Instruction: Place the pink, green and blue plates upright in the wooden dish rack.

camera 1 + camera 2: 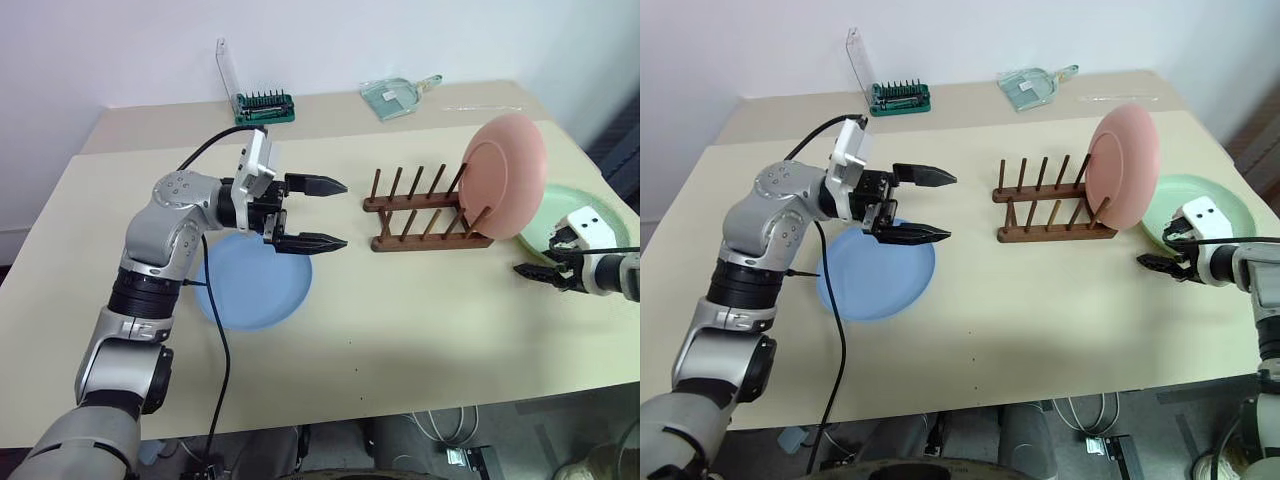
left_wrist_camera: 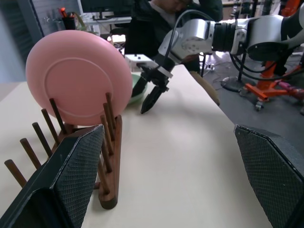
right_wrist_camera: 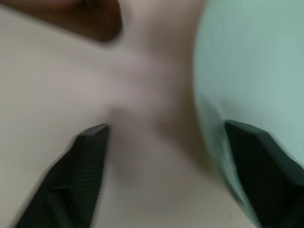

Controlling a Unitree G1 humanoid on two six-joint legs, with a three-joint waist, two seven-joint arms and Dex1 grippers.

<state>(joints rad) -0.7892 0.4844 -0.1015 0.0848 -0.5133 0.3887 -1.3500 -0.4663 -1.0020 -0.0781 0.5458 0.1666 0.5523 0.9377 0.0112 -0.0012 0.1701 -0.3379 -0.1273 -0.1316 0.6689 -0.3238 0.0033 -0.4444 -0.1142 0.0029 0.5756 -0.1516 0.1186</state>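
The wooden rack stood near the middle of the table, and everything else is placed from it. The pink plate stood upright in the rack's right end, leaning between the last pegs. Just past that end, to the right of the rack, the green plate lay flat on the table, partly hidden behind the pink one. Well to the left of the rack, the blue plate lay flat too.

The left gripper hung above the table between the blue plate and the rack, pointing level toward the rack's left end. Its two black fingers stood wide apart with nothing between them.

The right gripper was low over the table to the right of the rack, at the near edge of the green plate. In the right wrist view its fingers were spread, one over bare table and the other over the green plate's rim. I cannot tell whether they touched the plate, and nothing looked clamped.

Far behind the rack, at the back of the table, stood a green tool holder and a clear scoop.
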